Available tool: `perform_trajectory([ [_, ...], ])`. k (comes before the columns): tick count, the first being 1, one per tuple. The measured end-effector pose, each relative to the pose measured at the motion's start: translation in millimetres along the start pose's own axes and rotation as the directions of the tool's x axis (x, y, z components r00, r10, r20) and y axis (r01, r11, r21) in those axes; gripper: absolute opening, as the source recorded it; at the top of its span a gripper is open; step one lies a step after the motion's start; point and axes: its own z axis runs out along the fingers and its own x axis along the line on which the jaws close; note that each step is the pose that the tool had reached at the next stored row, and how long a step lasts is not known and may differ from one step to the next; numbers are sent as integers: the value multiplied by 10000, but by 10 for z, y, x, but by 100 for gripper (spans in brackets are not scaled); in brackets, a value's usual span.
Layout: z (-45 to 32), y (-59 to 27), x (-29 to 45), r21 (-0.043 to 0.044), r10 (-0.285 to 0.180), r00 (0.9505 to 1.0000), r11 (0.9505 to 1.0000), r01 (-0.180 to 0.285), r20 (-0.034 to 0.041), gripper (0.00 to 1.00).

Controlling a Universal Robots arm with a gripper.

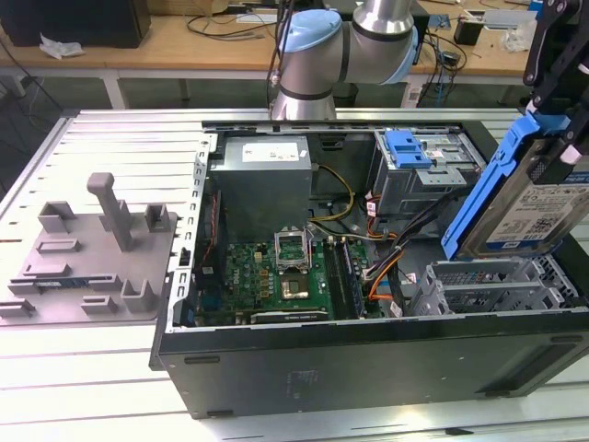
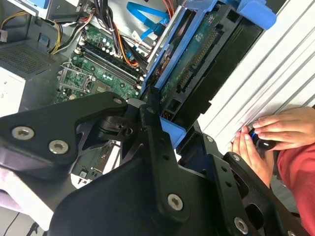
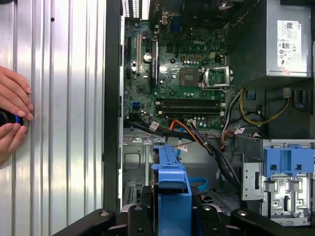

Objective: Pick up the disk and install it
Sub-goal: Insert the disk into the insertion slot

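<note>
The disk [image 1: 534,212], a silver drive with a white-and-blue label in a bright blue carrier, hangs tilted above the open computer case [image 1: 368,359] at the exterior view's right. My gripper [image 1: 561,101] is shut on its upper end, black fingers [image 1: 552,55] clamped on the blue rail. Below the disk sits the empty silver drive bay [image 1: 488,281]. The second wrist view has the disk's underside [image 2: 206,59] between my black fingers [image 2: 152,142]. The first wrist view has the blue carrier edge [image 3: 172,191] above the case interior.
Inside the case are a green motherboard [image 1: 276,276], a grey power supply [image 1: 262,175], loose cables [image 1: 386,249] and a metal drive cage with a blue bracket [image 1: 409,147]. A grey fixture with upright posts [image 1: 92,249] lies at the exterior view's left. A person's hands [image 2: 268,135] rest on the table beside the case.
</note>
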Motion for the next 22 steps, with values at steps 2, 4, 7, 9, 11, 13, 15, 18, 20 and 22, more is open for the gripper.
perform_trajectory([
  [2, 11, -16, 2, 0, 0, 10000, 10000, 0, 1, 36],
  [4, 18, -18, 2, 0, 3, 10000, 10000, -3, 1, 36],
  [7, 33, -20, 3, 0, 1, 10000, 10000, -1, 1, 36],
  [9, 42, -20, 4, 0, 1, 10000, 10000, -1, 1, 36],
  [11, 56, -20, 4, 0, 3, 10000, 10000, -3, 1, 36],
  [13, 67, -20, 5, 0, 7, 10000, 10000, -7, 1, 36],
  [15, 74, -21, 6, 1, 13, 10000, 10000, -13, 2, 36],
  [18, 84, -22, 6, 2, 28, 10000, 10000, -28, 1, 36],
  [20, 91, -24, 7, 3, 41, 10000, 10000, -41, 2, 36],
  [22, 107, -31, 8, 4, 66, 10000, 10000, -66, 2, 36],
])
